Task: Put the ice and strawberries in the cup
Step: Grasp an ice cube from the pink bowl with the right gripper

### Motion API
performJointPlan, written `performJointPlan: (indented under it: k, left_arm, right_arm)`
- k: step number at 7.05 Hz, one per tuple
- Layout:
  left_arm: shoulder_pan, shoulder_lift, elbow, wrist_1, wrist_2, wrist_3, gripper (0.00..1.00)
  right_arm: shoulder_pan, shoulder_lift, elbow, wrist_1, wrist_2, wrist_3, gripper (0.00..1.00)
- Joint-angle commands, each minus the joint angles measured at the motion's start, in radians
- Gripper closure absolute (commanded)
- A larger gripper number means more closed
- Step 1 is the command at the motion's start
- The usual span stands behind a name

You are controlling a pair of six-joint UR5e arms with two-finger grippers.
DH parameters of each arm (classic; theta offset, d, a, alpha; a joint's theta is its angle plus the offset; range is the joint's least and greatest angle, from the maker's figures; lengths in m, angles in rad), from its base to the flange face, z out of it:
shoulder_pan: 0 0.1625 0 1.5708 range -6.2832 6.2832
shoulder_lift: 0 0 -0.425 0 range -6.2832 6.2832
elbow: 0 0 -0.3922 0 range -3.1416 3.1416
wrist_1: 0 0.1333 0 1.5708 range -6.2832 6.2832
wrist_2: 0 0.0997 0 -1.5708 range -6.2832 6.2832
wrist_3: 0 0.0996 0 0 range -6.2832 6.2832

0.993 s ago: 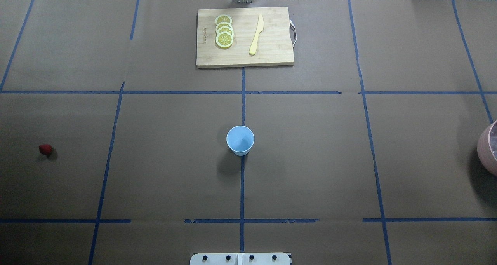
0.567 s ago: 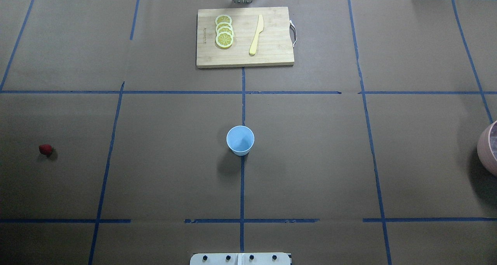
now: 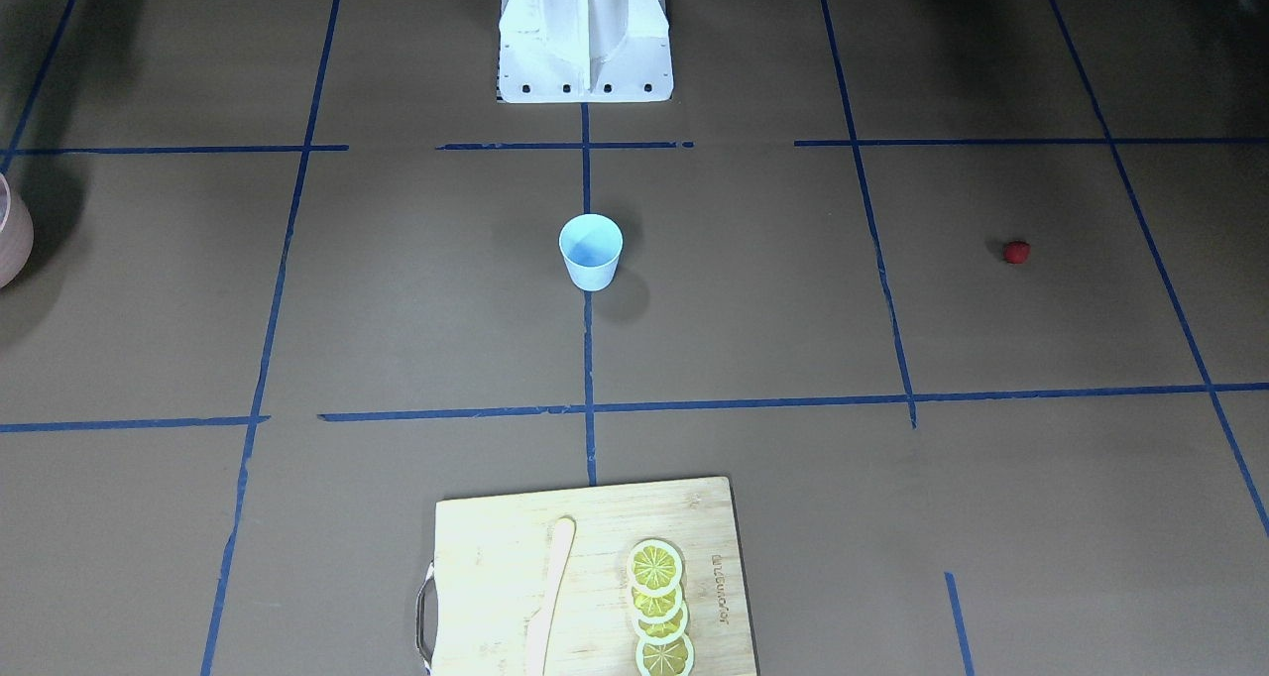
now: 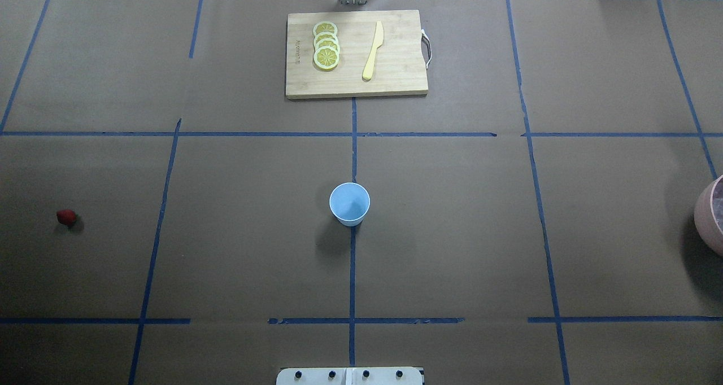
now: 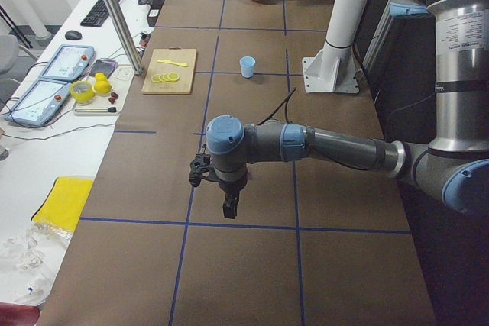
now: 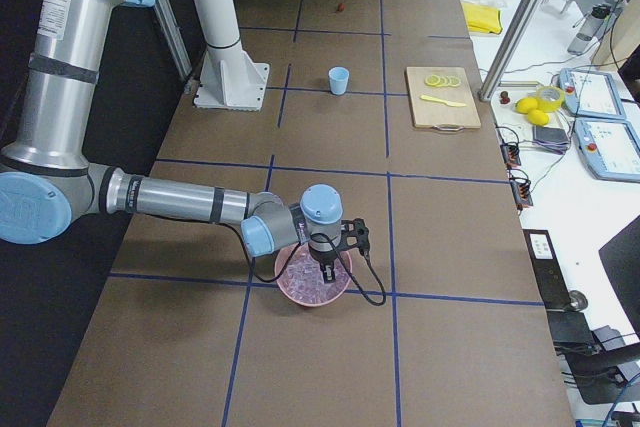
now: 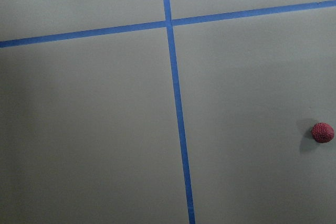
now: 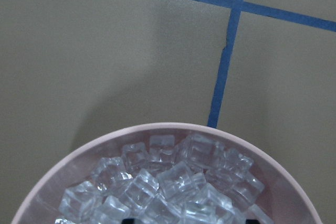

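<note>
The light-blue cup [image 4: 349, 203] stands upright and empty at the table's middle; it also shows in the front view [image 3: 591, 250]. The red strawberry [image 4: 66, 217] lies on the far left of the table, and at the right edge of the left wrist view [image 7: 322, 132]. The ice cubes [image 8: 168, 182] fill a pink bowl [image 4: 709, 215] at the table's right edge. My left gripper [image 5: 229, 205] hangs above the table near the strawberry; I cannot tell if it is open. My right gripper [image 6: 325, 269] hangs over the bowl [image 6: 313, 292]; I cannot tell its state.
A wooden cutting board [image 4: 395, 74] at the far middle carries lemon slices [image 4: 326, 46] and a yellow knife [image 4: 373, 51]. The robot's white base [image 3: 585, 32] stands at the near edge. Blue tape lines cross the brown table cover.
</note>
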Motion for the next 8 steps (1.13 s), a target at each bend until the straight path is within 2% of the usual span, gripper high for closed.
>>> performJointPlan:
  k: [1, 4, 6, 8]
  left_arm:
    - [0.000, 0.000, -0.001, 0.000, 0.000, 0.000, 0.00]
    - [0.000, 0.000, -0.001, 0.000, 0.000, 0.000, 0.00]
    - [0.000, 0.000, -0.003, -0.002, 0.000, 0.000, 0.00]
    - [0.000, -0.002, -0.004, -0.002, 0.000, 0.000, 0.00]
  right_arm:
    - [-0.005, 0.004, -0.002, -0.001, -0.009, 0.000, 0.46]
    - [-0.011, 0.005, -0.005, -0.003, -0.029, -0.002, 0.50]
    - [-0.011, 0.005, 0.003, -0.001, -0.023, -0.008, 0.95]
    - [0.003, -0.007, 0.070, -0.009, 0.000, -0.008, 0.97]
